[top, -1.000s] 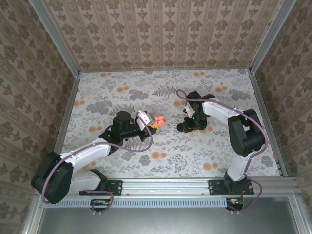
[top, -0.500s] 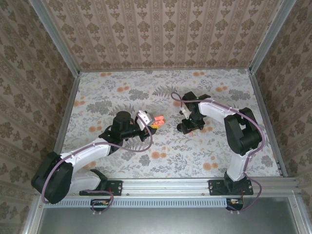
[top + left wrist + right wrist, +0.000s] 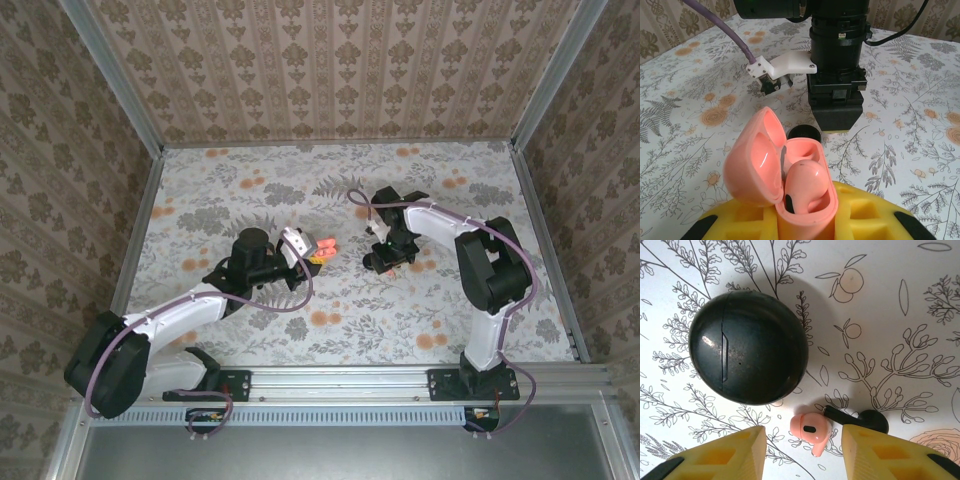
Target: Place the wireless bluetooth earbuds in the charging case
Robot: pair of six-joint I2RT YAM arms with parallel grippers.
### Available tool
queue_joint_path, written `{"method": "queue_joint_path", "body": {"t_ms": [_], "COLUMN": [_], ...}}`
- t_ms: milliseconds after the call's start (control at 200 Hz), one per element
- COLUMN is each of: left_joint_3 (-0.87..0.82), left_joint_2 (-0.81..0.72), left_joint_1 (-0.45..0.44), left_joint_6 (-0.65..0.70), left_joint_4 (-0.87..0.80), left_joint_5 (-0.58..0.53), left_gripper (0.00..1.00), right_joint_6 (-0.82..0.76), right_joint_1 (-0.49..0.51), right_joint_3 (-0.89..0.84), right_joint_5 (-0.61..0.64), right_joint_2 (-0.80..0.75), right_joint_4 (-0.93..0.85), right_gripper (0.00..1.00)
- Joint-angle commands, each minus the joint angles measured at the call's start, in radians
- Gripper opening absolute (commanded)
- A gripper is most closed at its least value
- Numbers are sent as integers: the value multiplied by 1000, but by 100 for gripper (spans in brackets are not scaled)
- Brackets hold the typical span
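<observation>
**Loose earbuds between spread right fingers; open case clamped in the left**

In the right wrist view the loose pink earbud (image 3: pixel 810 430) lies on the floral table (image 3: pixel 900 315). Its long axis runs roughly up and down the picture, rounded head toward the top and short stem pointing down and slightly right. The black earbud (image 3: pixel 860 418) lies crosswise to it, its long axis nearly left to right. Its thin stem end is at the pink one's upper right shoulder and its round head is off to the right (whether the two touch I cannot tell).

The black round disc (image 3: pixel 747 347) sits just up and left of the pink earbud, close but apart from it.

The right gripper (image 3: pixel 804 445) points down at the table with its yellow fingers (image 3: pixel 725 457) spread wide. The pink earbud lies in the gap between them, nearer the finger on the picture's right. The black earbud's head sits just above that same fingertip.

The left gripper (image 3: pixel 805 216) is clamped on the charging case (image 3: pixel 812 210), yellow pads on either side of its base. The case stands upright with its lid (image 3: pixel 757 160) swung open to the picture's left. A seated pink earbud (image 3: pixel 807 182) rests in the base.

Beyond the case, the disc (image 3: pixel 804 133) is partly hidden by the case's rim. From above, the case (image 3: pixel 320 247) is near the table's middle, apart from the right gripper (image 3: pixel 390 260).
</observation>
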Motion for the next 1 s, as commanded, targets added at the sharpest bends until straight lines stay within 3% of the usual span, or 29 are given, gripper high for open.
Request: {"method": "queue_joint_path", "body": {"t_ms": [0, 520, 995], "left_joint_3": [23, 23, 21], "left_joint_2": [-10, -10, -13], "left_joint_1": [8, 8, 8], "left_joint_6": [24, 23, 23], "left_joint_4": [-12, -15, -21], "left_joint_5": [-2, -4, -5], "left_gripper": [15, 15, 15], "right_joint_6": [-34, -56, -32], "right_joint_1": [8, 28, 38], "right_joint_3": [25, 24, 1], "right_joint_5": [14, 58, 99], "right_joint_2": [27, 65, 59], "right_joint_4": [-50, -69, -43], "right_gripper": [43, 42, 27]}}
